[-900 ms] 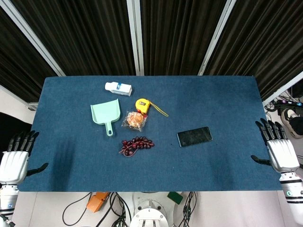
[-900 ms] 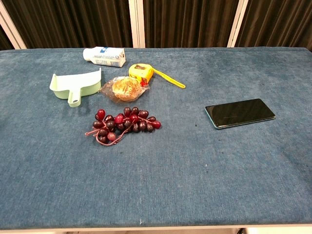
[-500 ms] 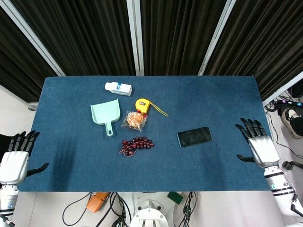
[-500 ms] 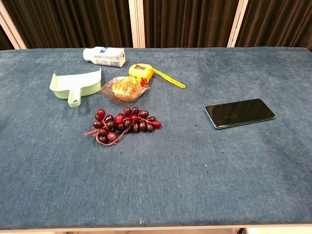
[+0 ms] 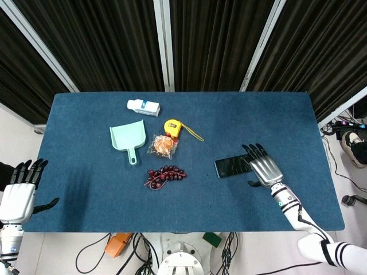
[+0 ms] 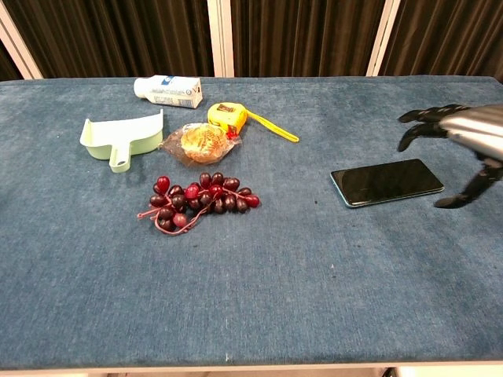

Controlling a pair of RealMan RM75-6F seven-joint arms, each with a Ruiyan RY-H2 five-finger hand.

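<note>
The right hand (image 5: 262,166) has swung in from the right edge of the worktop (image 5: 86,183) and now hangs over the right end of the smartphone (image 5: 235,165), its fingers spread and holding nothing. In the chest view the hand (image 6: 464,133) sits above and just right of the phone (image 6: 387,182), fingers fanned toward the phone's far side and the thumb dropped toward its near right corner; whether any fingertip already touches the glass is hard to tell, though a gap seems to remain. The phone lies flat, screen up and dark, exactly where it lay a moment ago. The left hand (image 5: 18,195) has not moved: it rests off the worktop's left edge, fingers apart, empty. Well to the left of the right hand lie a bunch of red grapes (image 5: 165,176), a wrapped bun (image 5: 162,146), a yellow tape measure (image 5: 173,127), a mint-green dustpan (image 5: 128,138) and a small white bottle (image 5: 143,107), all undisturbed.
</note>
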